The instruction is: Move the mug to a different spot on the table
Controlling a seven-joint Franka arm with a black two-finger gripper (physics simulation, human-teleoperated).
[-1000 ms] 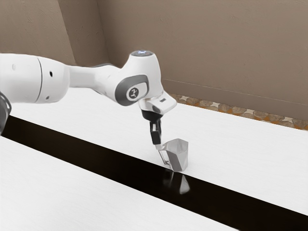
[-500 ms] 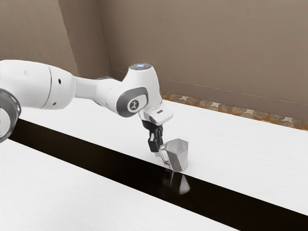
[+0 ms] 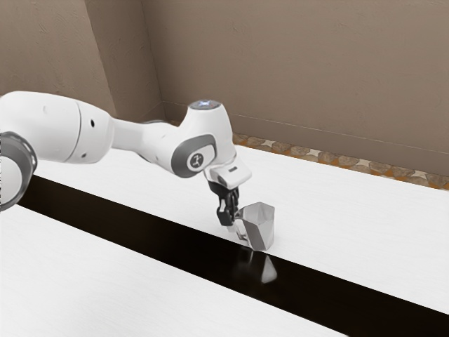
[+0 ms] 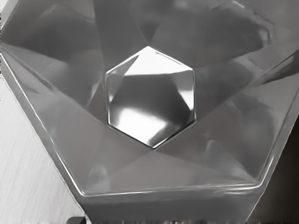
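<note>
Gripper [image 3: 226, 217] down beside the faceted mug [image 3: 258, 226], grip unreadable.
The black gripper is sitting so close against the mug's side that loose or clamped cannot be told. The mug is standing upright on the white table [image 3: 351, 210], right at the black strip's [image 3: 140, 232] edge. The arm [image 3: 126, 137] is reaching in from the exterior view's left, wrist bending downward. The wrist camera is looking into the mug's hexagonal bottom [image 4: 149, 95], rim cut off.

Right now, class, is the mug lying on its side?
No, the mug stands upright on the table, with its open mouth facing up.
</note>
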